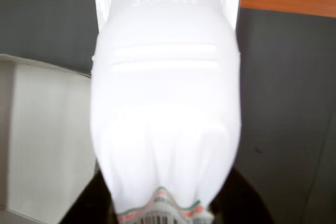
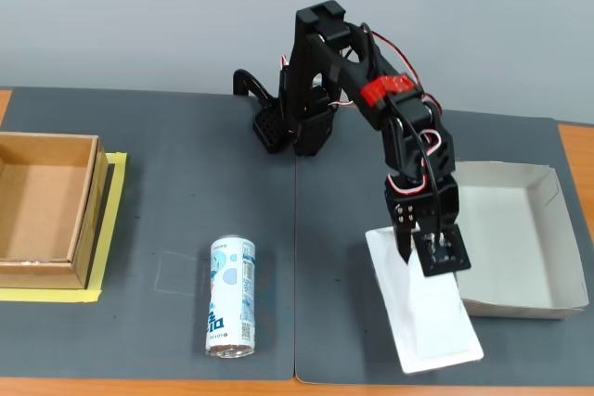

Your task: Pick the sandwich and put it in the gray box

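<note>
Sandwich [image 2: 425,308] sits pinched in my tool [image 2: 429,261], its base tilted just beside the gray box [image 2: 520,229]. My wrist view fills with white wrapper [image 1: 165,119]. On the dark surface [image 2: 167,183], a can [image 2: 231,296] lies well apart.

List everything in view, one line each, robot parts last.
sandwich: 1, white, front right of the mat in the fixed view, beside the gray box, gripper on it
gray box: 1, pale gray-white, right edge of the mat, nothing seen in it
can: 1, blue and white, lying on its side, front centre
brown box: 1, brown cardboard, left side, on yellow tape
mat: dark gray, covering the orange table
arm: 1, black, rear centre
gripper: 1, black, shut on the sandwich
</note>
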Controlling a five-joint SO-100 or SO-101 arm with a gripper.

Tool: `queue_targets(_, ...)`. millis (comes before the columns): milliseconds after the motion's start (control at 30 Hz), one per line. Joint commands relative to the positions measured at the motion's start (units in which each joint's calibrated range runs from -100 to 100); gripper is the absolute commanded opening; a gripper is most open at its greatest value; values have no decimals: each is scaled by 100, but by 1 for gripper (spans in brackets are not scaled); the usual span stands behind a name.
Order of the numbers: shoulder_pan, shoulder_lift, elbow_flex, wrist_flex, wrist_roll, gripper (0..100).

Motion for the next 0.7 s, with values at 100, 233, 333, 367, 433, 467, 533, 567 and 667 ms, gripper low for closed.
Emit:
queue_targets(100, 4, -1011, -31, 83, -14, 2)
queue_targets(233, -123, -1266, -49, 5, -14, 2)
queue_targets(333, -376, -1291, -130, -12, -19, 2)
queue_targets(367, -466, -1291, -139, -47, -19, 2)
queue_targets(433, -630, -1283, -130, -229, -19, 2)
queue_targets(467, -705, -1283, -130, -342, -19, 2)
queue_targets(533, -884, -1274, -130, -637, -19, 2)
queue_targets(567, -966, -1274, -130, -785, -19, 2)
queue_targets(667, -1167, -1105, -139, -1175, -9, 2)
